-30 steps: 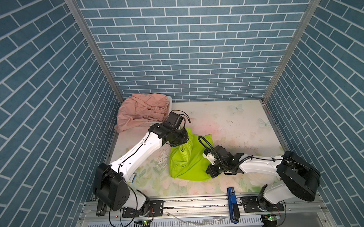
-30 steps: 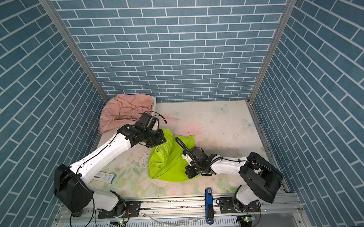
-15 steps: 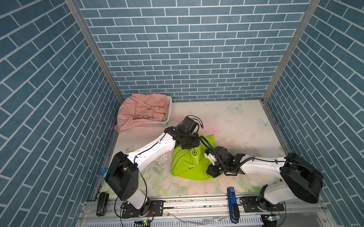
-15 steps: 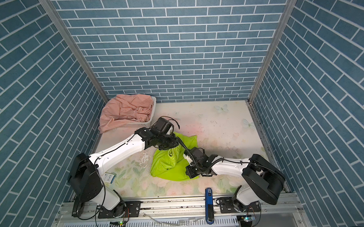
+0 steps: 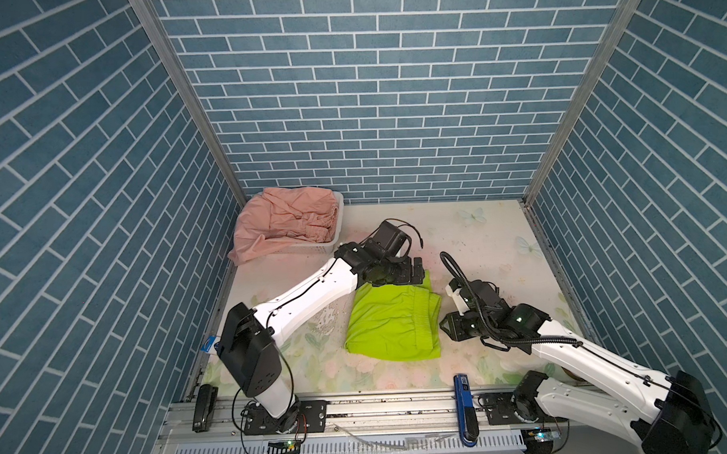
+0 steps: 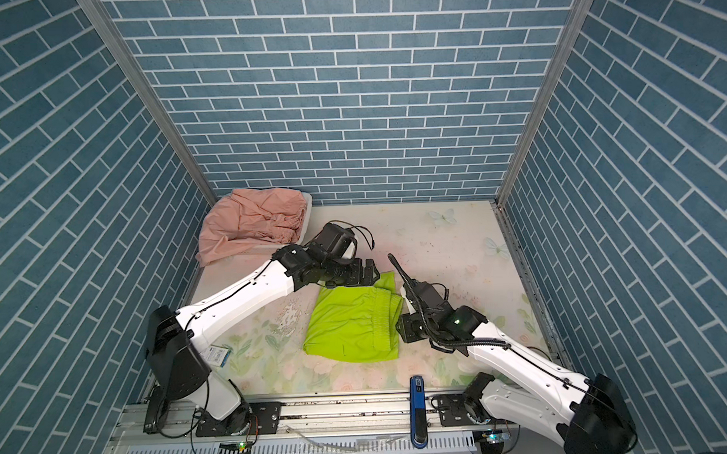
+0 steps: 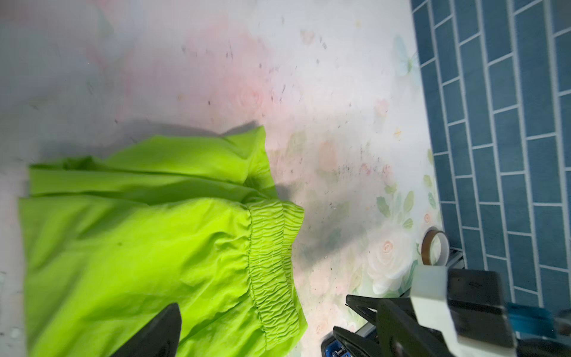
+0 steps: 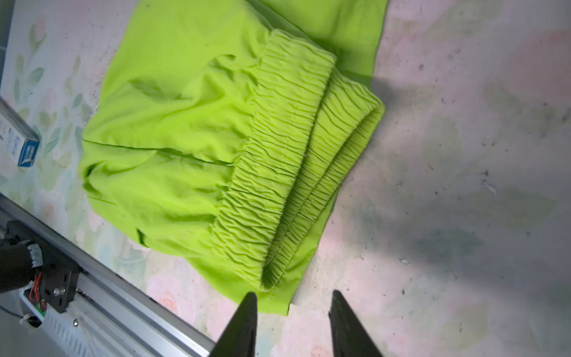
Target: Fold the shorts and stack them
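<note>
Item: neon lime-green fabric shorts with gathered elastic waistband (image 5: 392, 322), lying folded flat mid floral-printed tabletop (image 5: 478, 240), with the doubled waistband towards the right arm. Step, as judged: green pair's fold laid, fabric unheld. Left hand (image 5: 415, 272): fingers apart, empty, well above the fabric's far edge, arm stretched forward. Right hand (image 8: 293, 295): fingers apart, empty, just beside the waistband corner, arm low. Dusty salmon-pink shorts (image 5: 287, 222): crumpled in the white perforated plastic basket (image 5: 312, 249), far left corner. Next move probably calls for more work on the green pair.
</note>
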Robot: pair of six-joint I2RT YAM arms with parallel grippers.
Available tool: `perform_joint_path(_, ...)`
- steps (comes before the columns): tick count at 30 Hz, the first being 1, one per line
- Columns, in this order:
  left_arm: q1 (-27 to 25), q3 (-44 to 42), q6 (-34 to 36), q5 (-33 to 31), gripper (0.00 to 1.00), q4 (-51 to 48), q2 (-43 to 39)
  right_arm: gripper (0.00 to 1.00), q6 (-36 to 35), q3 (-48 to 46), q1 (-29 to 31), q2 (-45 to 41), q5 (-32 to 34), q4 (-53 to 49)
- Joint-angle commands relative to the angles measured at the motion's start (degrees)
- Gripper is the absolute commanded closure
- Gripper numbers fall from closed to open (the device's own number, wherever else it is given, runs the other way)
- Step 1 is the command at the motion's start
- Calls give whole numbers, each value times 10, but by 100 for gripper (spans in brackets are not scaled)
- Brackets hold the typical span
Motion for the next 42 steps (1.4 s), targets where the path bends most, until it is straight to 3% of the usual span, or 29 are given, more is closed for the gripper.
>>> perform_joint_path(1,48,-13,58,-38,0,-64,-65,55,-53,50,24,38,-9,-14)
perform_joint_path(7,147,-120,74,-41,0,-59,-174,49,-88,136,82,196,17,-8)
perform_joint_path(12,213,-175,100,-36,0,-65,-236,49,-81,140,87,288,10,21)
perform_joint_path(17,255,-221,119,-37,0,-72,-269,59,-56,137,73,378,27,-22)
perform_joint_path(22,264,-269,114,-16,0,-47,-297,61,-25,129,49,372,13,-34)
perform_joint_path(29,265,-300,143,-37,0,-22,-332,58,-61,251,49,344,10,-69)
perform_joint_path(34,268,-338,147,-36,0,25,-356,56,-79,343,51,395,-30,-19)
perform_joint_path(37,282,-348,149,-9,0,37,-359,56,-69,364,51,435,-47,30)
perform_joint_path(42,295,-359,148,75,0,63,-359,56,-38,350,49,492,11,34)
